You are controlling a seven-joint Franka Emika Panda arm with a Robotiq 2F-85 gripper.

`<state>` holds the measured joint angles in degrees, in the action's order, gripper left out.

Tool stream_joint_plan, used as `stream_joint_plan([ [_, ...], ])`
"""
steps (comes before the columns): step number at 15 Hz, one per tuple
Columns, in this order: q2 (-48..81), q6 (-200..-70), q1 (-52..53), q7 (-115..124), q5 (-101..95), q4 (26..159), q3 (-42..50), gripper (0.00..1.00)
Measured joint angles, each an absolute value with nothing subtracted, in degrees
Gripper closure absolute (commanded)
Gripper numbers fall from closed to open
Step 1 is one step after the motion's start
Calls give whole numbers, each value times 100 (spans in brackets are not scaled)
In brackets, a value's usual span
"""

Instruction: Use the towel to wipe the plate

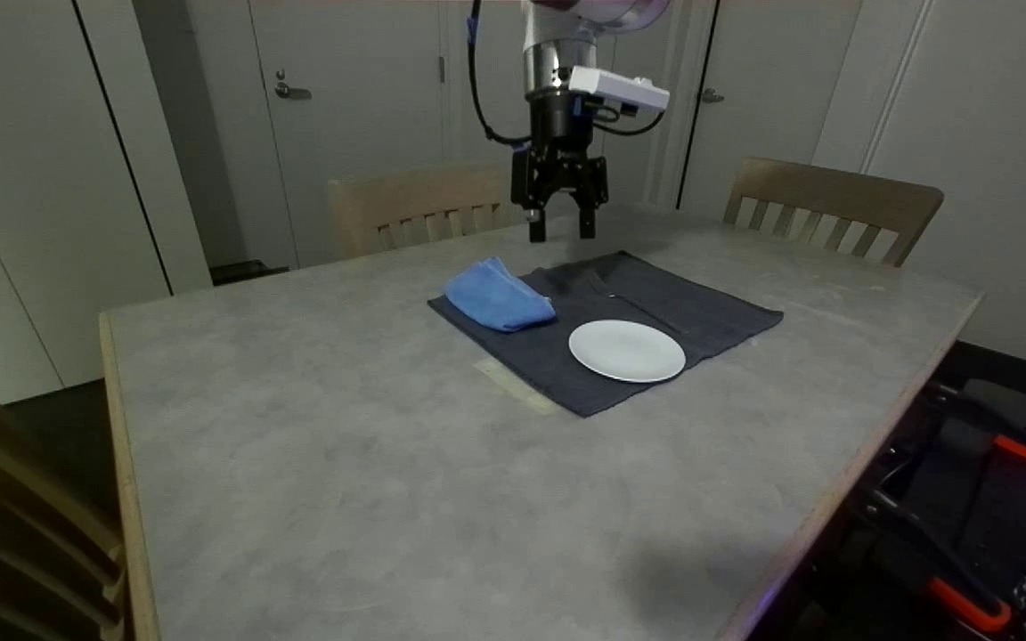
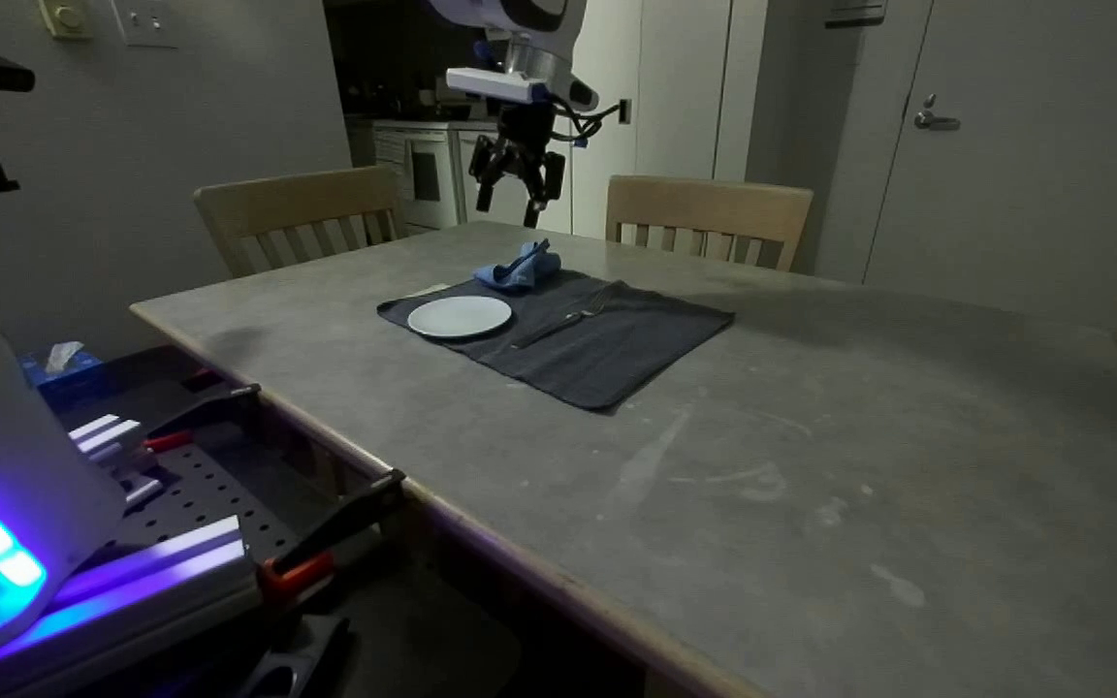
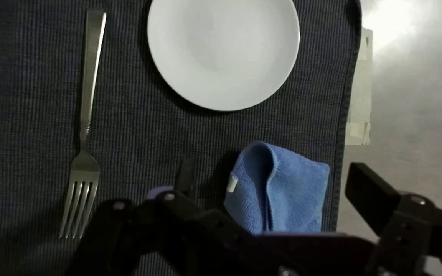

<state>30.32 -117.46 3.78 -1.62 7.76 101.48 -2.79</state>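
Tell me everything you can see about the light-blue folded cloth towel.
The light-blue folded cloth towel looks soft and fuzzy, with a small whitish tag on one side. It sits loosely doubled over, a gap between its layers, near an edge of the dark grey ribbed fabric placemat under it, apart from the round white ceramic-looking plate. The open black claw hangs above, not touching, and hides part of it in the wrist view.

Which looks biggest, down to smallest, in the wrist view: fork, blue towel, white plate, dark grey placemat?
By visible area:
1. Dark grey placemat, running out of frame
2. White plate, cut off at the top
3. Blue towel, partly hidden by the tool
4. Fork, long but thin
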Motion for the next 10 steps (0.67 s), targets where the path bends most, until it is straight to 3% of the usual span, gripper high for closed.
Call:
stream_joint_plan([
  [10, 3609, -13563, 425, -202, 738, 10095, -402, 0],
])
